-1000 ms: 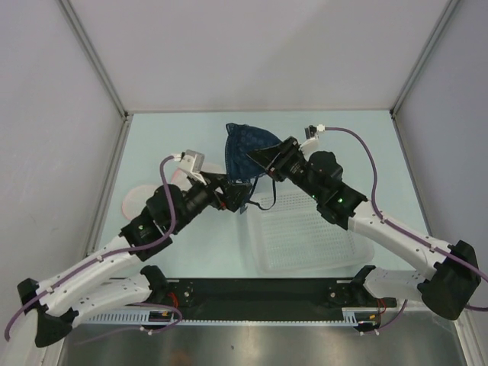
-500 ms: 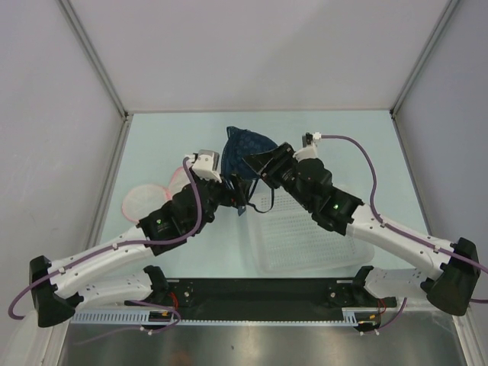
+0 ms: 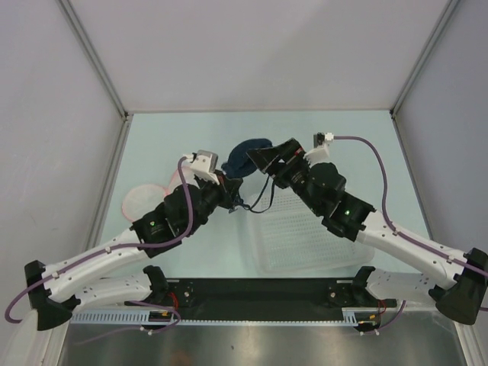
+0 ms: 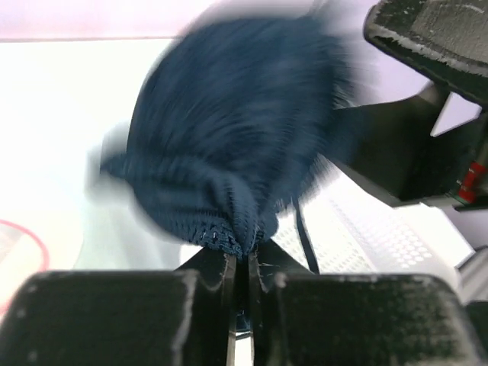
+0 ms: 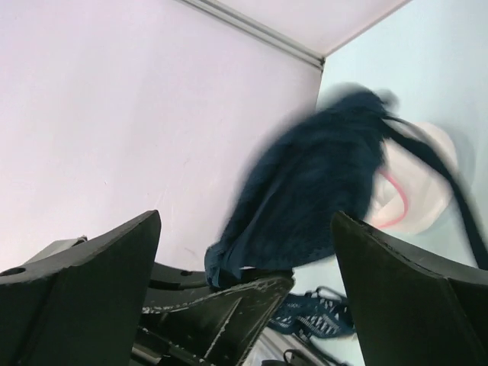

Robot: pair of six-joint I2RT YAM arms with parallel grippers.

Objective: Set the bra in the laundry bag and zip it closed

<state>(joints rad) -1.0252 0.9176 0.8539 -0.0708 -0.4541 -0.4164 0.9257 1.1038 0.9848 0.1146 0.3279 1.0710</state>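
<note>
Since a second ago the grip has changed sides. The left claw [image 4: 240,263], then wide, has clamped onto the bra [image 4: 236,137]. The right claw [image 5: 245,221], which had been pinching the cloth, now stands wide with nothing between its fingers. The bra, earlier spread out as a broad triangle, is now a smaller bunch.

Left arm: it reaches from the near left corner of the desk [image 3: 152,145] diagonally toward the middle, elbow low and forearm rising. The wrist points at the far edge. Its fingers [image 4: 221,274] are pressed almost together on the bra's knitted hem, and the cloth stands up above them.

Right arm: it comes from the near right corner, bent at the elbow, with the wrist turned toward the left arm. Its two fingers [image 5: 84,282] are spread far apart on either side of the bra and do not grip it. The two claws sit close together, mid-desk.

Bra: held off the desk at its middle, somewhat toward the far edge. It is blurred in both wrist views. A thin dark strap hangs down from it.

Laundry bag [image 3: 141,200]: lying on the desk near the left edge, beside the left forearm. Its pale round body and part of its pink rim show.

Basket [image 3: 305,236]: white and perforated, on the desk toward the near edge, under the right forearm.
</note>
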